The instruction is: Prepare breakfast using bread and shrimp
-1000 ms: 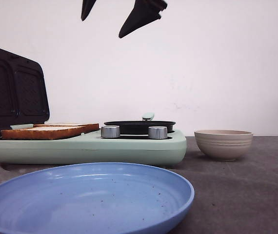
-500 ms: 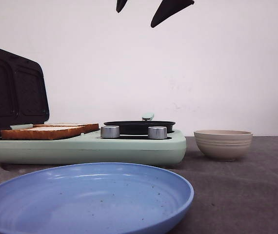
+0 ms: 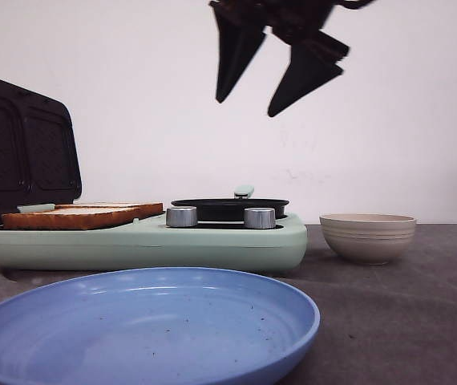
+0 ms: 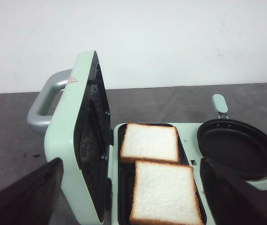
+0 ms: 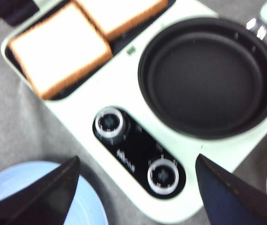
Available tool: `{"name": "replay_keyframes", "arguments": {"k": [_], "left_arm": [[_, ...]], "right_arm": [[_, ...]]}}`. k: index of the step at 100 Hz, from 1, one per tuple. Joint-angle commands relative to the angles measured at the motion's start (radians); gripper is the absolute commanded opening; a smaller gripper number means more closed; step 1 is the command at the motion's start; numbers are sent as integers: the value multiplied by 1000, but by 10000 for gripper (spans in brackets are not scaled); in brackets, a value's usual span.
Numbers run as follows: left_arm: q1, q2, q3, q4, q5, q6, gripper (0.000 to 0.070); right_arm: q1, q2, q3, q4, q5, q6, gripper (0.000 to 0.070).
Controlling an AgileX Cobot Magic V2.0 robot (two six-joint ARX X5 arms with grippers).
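Two slices of bread lie side by side in the sandwich tray of the mint-green breakfast maker, seen edge-on as bread in the front view and as bread from the right wrist. My right gripper hangs open high above the black pan; from its wrist the right gripper is over the control knobs. My left gripper is open, holds nothing, and faces the bread from a distance. No shrimp is in view.
The breakfast maker's lid stands open at the left, with its grey handle outward. A blue plate sits at the front and a beige bowl to the maker's right, its inside hidden. The pan is bare.
In the front view my right gripper has moved right and come down from the top edge, still above the pan. Nothing on the table moved.
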Motion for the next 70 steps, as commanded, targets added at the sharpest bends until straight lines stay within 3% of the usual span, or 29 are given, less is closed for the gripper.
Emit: {"name": "replay_keyframes", "arguments": {"k": [1, 21, 48, 70], "left_arm": [[0, 1, 5, 9, 1, -5, 505], [0, 2, 5, 8, 1, -5, 505], [0, 2, 5, 8, 1, -5, 505], [0, 2, 5, 7, 0, -5, 505]], "right_arm": [[5, -60, -58, 66, -2, -10, 476], [4, -259, -251, 159, 17, 12, 476], [4, -576, -484, 192, 166, 83, 476], [4, -845, -647, 146, 240, 167, 476]]}}
